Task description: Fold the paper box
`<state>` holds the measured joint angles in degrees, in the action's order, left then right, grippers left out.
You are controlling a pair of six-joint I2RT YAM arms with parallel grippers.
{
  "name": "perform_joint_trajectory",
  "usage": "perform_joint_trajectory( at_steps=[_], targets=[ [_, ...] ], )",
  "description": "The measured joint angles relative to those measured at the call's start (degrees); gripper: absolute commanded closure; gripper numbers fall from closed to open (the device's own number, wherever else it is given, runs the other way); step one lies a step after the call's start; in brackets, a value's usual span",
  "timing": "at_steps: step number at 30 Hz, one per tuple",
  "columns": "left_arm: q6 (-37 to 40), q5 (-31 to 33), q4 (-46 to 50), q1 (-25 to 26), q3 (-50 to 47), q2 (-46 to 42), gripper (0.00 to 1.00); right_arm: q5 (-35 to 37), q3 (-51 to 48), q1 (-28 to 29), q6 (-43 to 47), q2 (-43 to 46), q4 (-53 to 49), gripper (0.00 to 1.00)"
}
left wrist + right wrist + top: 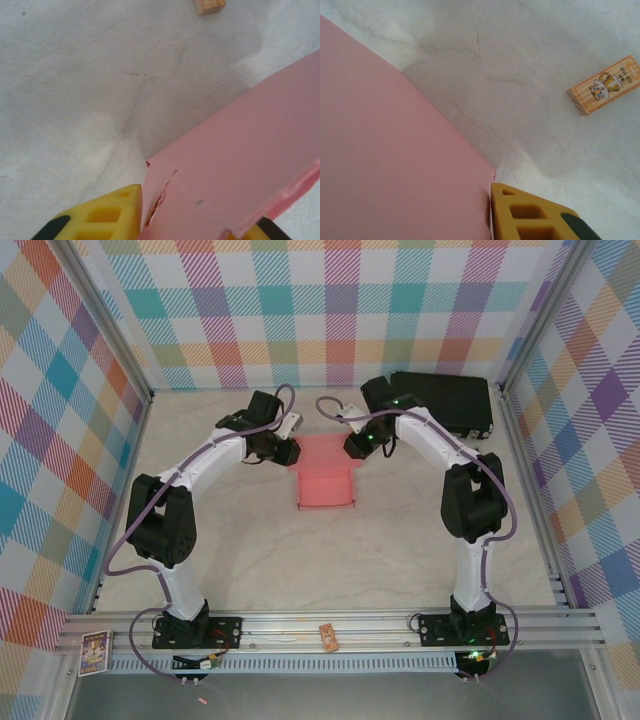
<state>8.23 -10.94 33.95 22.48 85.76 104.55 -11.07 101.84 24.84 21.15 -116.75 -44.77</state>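
Pink paper box point(325, 478) lies partly folded near the middle of the desk point(400, 550) in the top view, its open lid toward the far side and a narrower tray with raised walls toward the arm bases. The left hand point(285, 452) sits at the box's far left corner and the right hand point(352, 447) at its far right corner. A black case point(442, 402) rests by the far right wall, well apart from the box.

From the left wrist, a pink flap of the paper box point(240, 165) rises off the pale desk point(75, 100) and passes between two yellow fingers point(105, 215), one on each side of it. I cannot tell if the left hand has clamped the flap or merely brackets it. A small wooden block point(209, 6) sits at the top edge.

From the right wrist, the paper box point(385, 160) covers the left half, with one yellow finger point(530, 215) just beside its edge. Whether the right hand is clenched on the box I cannot tell. A tiger-printed block point(602, 85) lies on the desk point(520, 50), apart from the box.
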Motion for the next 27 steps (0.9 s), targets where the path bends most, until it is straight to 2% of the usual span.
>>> perform_joint_trajectory(
  at_steps=[7,14,25,27],
  targets=[
    [-3.85,2.45,-3.41,0.81,-0.22,-0.02,0.84,3.63,-3.74,0.83,-6.58,0.98,5.38,0.87],
    [-7.43,5.29,-6.97,1.86,-1.68,-0.2,0.83,9.22,-5.86,2.69,-13.29,1.84,9.86,0.8],
    [-14.32,11.15,-15.23,3.76,-6.95,-2.08,0.81,18.58,-8.66,5.81,-23.98,2.99,16.26,0.78],
    [-14.95,12.31,-16.48,4.02,-7.26,-2.19,0.81,19.71,-8.7,6.29,-24.94,3.04,16.61,0.74]
  ],
)
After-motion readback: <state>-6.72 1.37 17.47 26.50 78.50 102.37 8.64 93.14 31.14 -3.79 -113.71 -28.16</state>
